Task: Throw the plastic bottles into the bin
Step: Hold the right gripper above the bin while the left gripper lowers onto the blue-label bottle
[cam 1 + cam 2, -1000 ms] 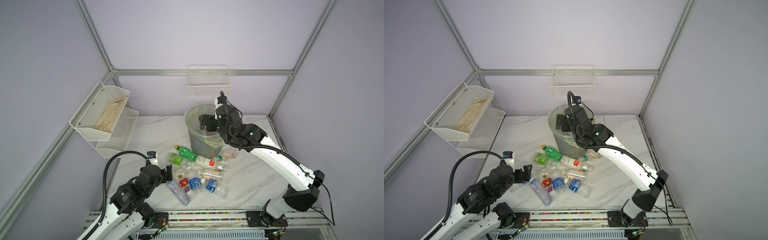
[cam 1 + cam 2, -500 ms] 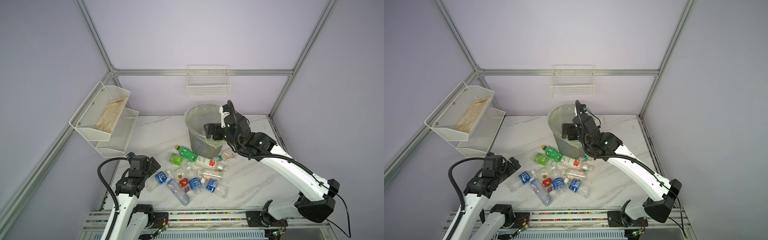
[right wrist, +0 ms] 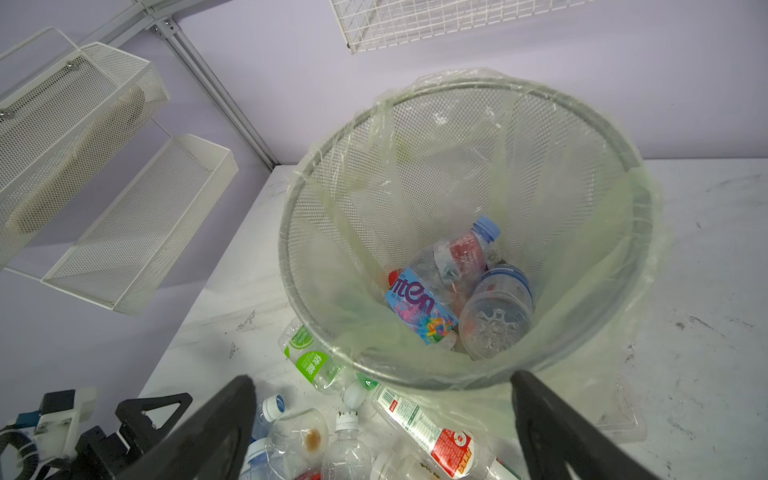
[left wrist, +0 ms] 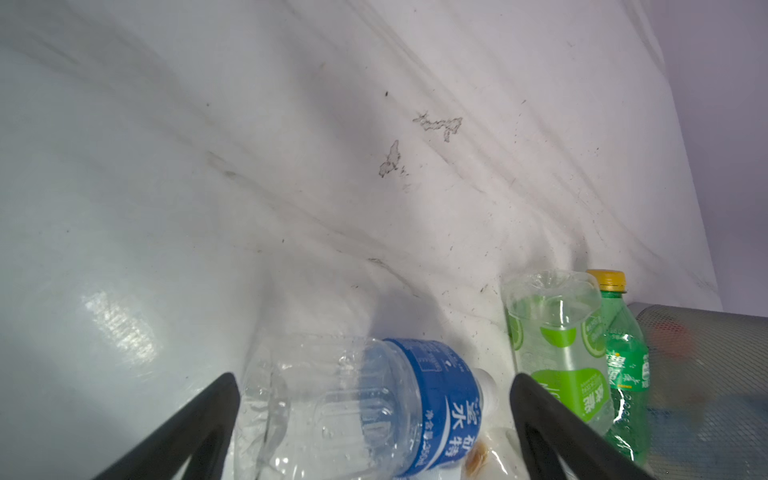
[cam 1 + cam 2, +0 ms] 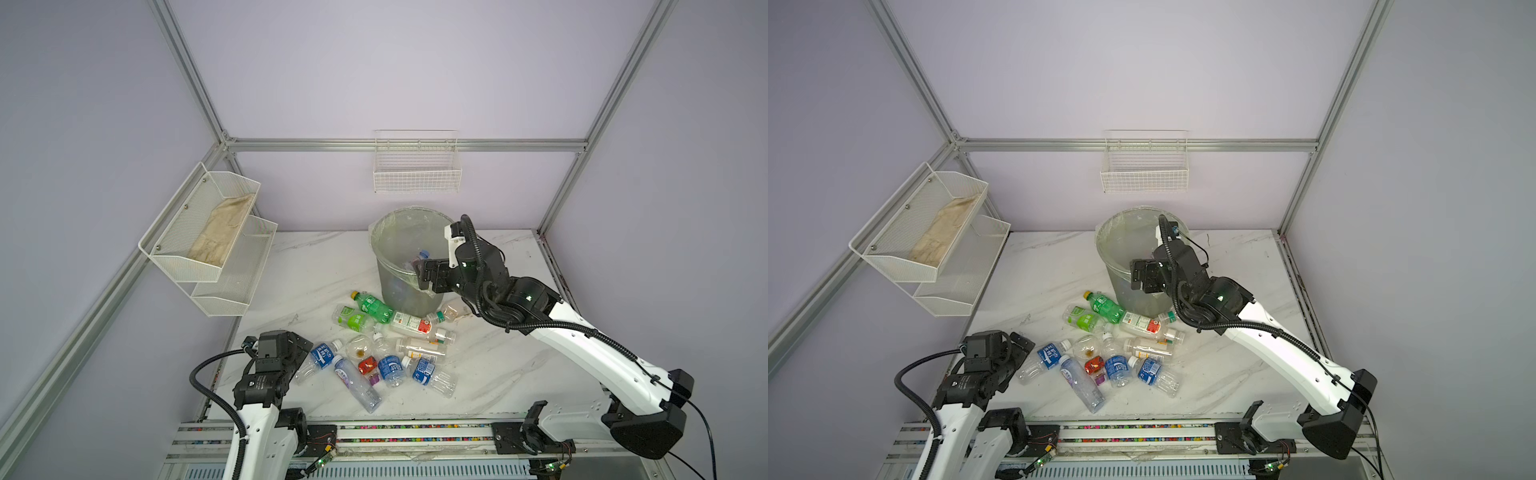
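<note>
Worktop (image 5: pixel 316 266) of white marble carries about a dozen plastic bottles (image 5: pixel 420 348), all lying on their sides in a loose cluster near front centre. Bin (image 5: pixel 390 286) stands upright just behind the cluster, toward the back middle, with its pale liner folded over the rim. A green bottle (image 5: pixel 372 306) with a yellow cap lies just beside its foot. Right wrist view looks down into the bin. Several bottles lie at the bottom: a pale-blue-label bottle (image 3: pixel 419 309), one with a red label and light-blue cap, and one clear, seen base-on. Right fingers (image 3: pixel 232 409) are spread wide and empty, hanging above the bin's near rim. Left fingers (image 4: pixel 220 395) are also spread wide, low at the left edge of the cluster. They straddle a clear blue-label bottle (image 4: pixel 432 399) lying on its side between them; whether either finger touches it cannot be told. A lime-label bottle (image 4: pixel 557 353) lies just beyond, beside the green one.
</note>
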Motion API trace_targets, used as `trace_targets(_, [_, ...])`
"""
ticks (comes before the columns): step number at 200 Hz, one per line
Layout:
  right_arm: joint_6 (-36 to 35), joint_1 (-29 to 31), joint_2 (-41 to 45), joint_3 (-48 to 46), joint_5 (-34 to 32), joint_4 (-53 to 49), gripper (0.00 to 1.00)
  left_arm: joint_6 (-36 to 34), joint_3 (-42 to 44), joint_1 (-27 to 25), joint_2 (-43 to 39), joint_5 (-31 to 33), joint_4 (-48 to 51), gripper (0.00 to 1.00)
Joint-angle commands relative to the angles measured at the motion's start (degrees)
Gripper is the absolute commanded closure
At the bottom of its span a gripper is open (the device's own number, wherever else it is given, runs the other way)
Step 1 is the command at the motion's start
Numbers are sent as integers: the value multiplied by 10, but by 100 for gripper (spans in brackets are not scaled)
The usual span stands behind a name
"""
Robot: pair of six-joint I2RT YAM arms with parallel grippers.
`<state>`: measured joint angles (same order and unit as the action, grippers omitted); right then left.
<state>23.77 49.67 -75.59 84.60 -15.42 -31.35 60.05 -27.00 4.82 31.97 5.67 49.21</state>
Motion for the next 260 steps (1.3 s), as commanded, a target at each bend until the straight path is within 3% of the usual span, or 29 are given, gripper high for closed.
trace_targets(1, [8,1,10,-6,0,16,3,52,41,3,-9,-35,-7,0])
trace_targets(48, [14,0,3,-8,-2,26,2,76,80,-6,0,-104,-76,0])
trace_targets(75, [23,0,-3,-13,6,39,2,105,83,-64,15,-90,-135,0])
trace_targets(100, [27,0,-10,-9,8,39,2,115,65,-116,68,-71,-180,0])
trace_targets(132, [31,0,-10,-7,7,37,3,101,47,-134,152,-94,-261,0])
trace_targets(163, [36,0,-6,-10,-1,26,2,53,4,-135,176,-106,-244,0])
trace_targets(195, [32,0,0,-16,-9,27,2,17,-10,-132,143,-41,-170,0])
trace_targets(260, [26,0,2,-18,-8,27,2,-41,-58,-131,121,-24,-124,0])
